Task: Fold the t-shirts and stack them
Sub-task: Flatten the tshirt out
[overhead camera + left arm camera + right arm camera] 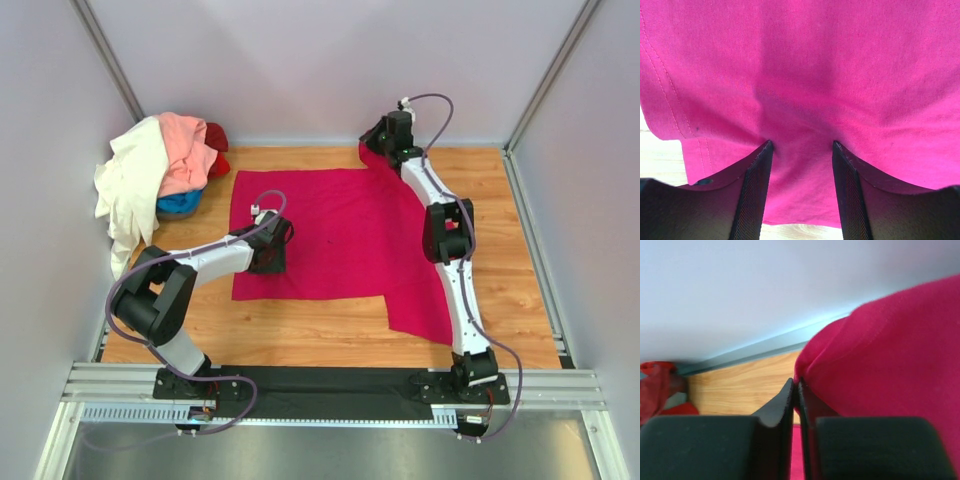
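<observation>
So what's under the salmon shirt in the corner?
A blue shirt pokes out beneath the salmon shirt, a cream shirt alongside. Anything deeper down is covered.

Magenta t-shirt (330,235) spread out, four others heaped.
I see it lying flat mid-table, its 1 o'clock corner bunched up; at 10 o'clock the cream shirt (130,190), salmon shirt (185,150), blue shirt (180,205) and red shirt (218,136) sit crumpled together.

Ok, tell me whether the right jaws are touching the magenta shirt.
Touching. Right wrist view: the right gripper, jaws shut, pinches the magenta shirt at its tips.
</observation>
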Tool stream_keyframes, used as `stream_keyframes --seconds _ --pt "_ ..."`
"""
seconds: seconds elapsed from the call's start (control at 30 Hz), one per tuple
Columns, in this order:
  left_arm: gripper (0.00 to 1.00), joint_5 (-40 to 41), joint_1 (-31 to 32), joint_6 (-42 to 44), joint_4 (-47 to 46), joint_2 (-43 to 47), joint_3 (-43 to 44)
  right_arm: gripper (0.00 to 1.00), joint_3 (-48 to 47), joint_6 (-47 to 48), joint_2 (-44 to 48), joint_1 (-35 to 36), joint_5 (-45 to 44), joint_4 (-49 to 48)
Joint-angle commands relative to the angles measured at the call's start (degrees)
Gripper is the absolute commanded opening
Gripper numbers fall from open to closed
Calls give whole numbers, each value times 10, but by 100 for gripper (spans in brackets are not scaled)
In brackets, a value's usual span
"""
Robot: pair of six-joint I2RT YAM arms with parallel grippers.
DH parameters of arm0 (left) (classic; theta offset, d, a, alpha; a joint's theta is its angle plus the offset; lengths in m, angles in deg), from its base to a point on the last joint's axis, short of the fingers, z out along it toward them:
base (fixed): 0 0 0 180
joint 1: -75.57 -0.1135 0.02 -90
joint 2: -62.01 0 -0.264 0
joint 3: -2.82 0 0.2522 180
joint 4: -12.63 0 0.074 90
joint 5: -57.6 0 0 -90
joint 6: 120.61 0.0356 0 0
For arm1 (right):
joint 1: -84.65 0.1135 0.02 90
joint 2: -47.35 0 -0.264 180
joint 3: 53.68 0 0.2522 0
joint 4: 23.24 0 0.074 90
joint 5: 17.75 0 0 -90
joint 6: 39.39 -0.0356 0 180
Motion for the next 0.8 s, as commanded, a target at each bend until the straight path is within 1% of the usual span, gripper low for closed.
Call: stream_keyframes --seconds 0.0,0.03,0.07,0.13,0.23,0.27,0.33,0.37,0.53,0.63,0.7,0.77 --pt "58 -76 8 -22 42 -46 -40 19 -36 -50 -48 10 -2 -87" --pt "58 -77 9 -22 43 -44 -40 56 -62 -55 -70 12 1 -85" --pt "58 -78 9 -22 43 -41 -40 72 -70 -59 -77 12 5 -83" --pt "58 -80 10 -23 47 -34 -38 94 -67 -62 -76 12 4 -86" --pt "58 -83 14 -26 51 -23 -39 100 -37 -51 -53 5 -2 -90" --pt "58 -82 18 -26 52 -20 -38 100 -32 -47 -33 3 -3 -107" --pt "58 -79 24 -29 58 -12 -34 100 -17 -34 -12 -5 -2 -112" --pt "58 -77 31 -30 67 -8 -33 100 -8 -30 16 -9 0 -114" --pt "58 -63 49 -44 82 28 -34 100 97 3 115 -28 -2 -149" --pt "58 -64 55 -52 81 43 -49 100 144 28 150 -46 -10 -125" --pt "58 -63 55 -57 80 50 -58 100 165 36 156 -53 -11 -100" --pt "58 -62 57 -61 78 56 -74 100 167 40 150 -68 -5 -73"
